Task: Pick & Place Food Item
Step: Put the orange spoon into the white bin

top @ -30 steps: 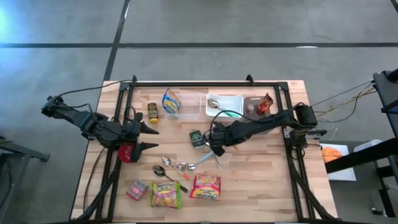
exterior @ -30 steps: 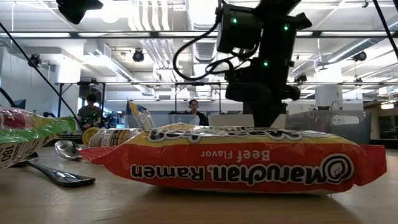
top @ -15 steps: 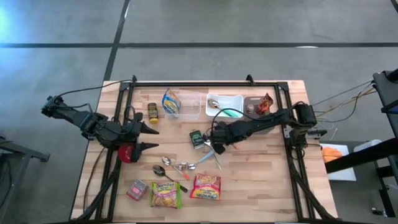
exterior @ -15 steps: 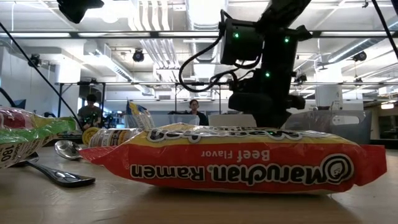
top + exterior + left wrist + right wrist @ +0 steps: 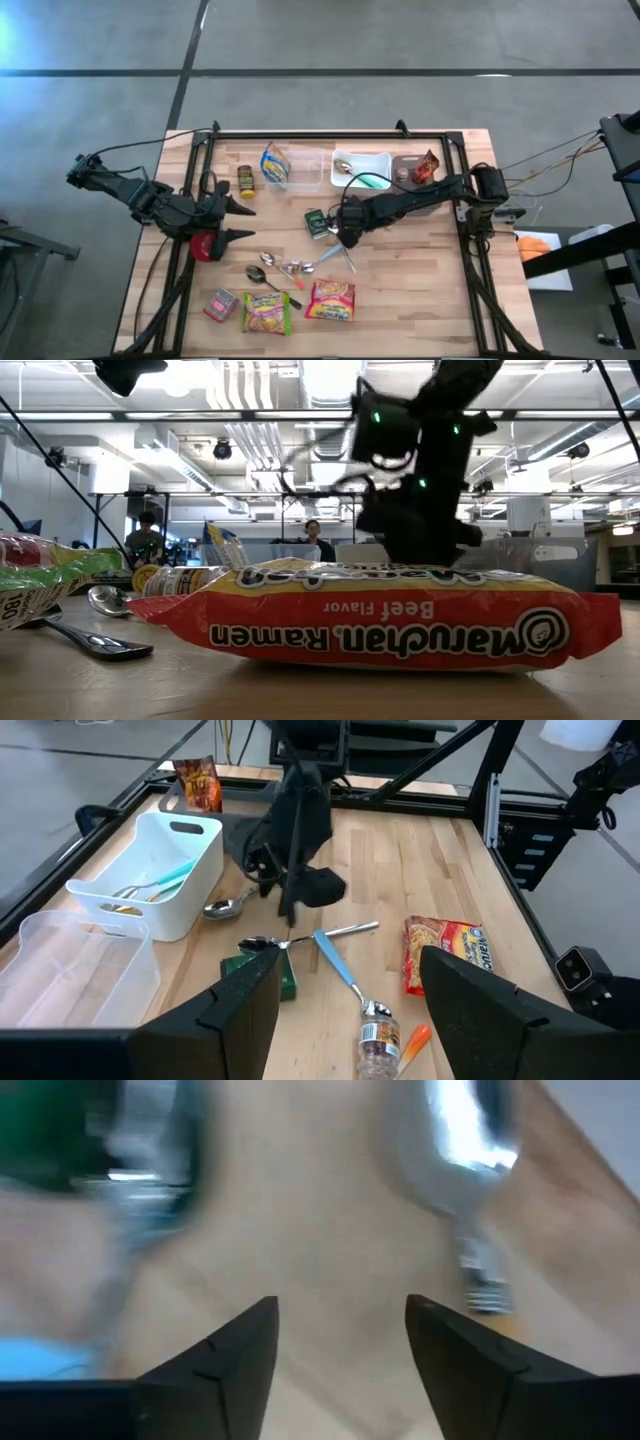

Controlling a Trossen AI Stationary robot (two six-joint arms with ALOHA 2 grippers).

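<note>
From above, the right end effector (image 5: pixel 338 236) hangs over the middle of the bench (image 5: pixel 420 290), just beside a green packet (image 5: pixel 316 222) and some spoons (image 5: pixel 290 267); its fingers are too small there to judge. The left end effector (image 5: pixel 246 221) waits at the left side, fingers apart, with nothing between them. 2 ramen packets (image 5: pixel 330 299) lie near the front edge.

In the low view, the beef ramen packet (image 5: pixel 380 622) fills the foreground and hides the right arm's tip.

In the left wrist view, the right arm stands over a spoon and a blue-handled utensil (image 5: pixel 338 967).

The right wrist view is blurred; the dark fingers (image 5: pixel 228 1355) stand apart, with bare wood between them and a spoon (image 5: pixel 470 1140) beyond.
</note>
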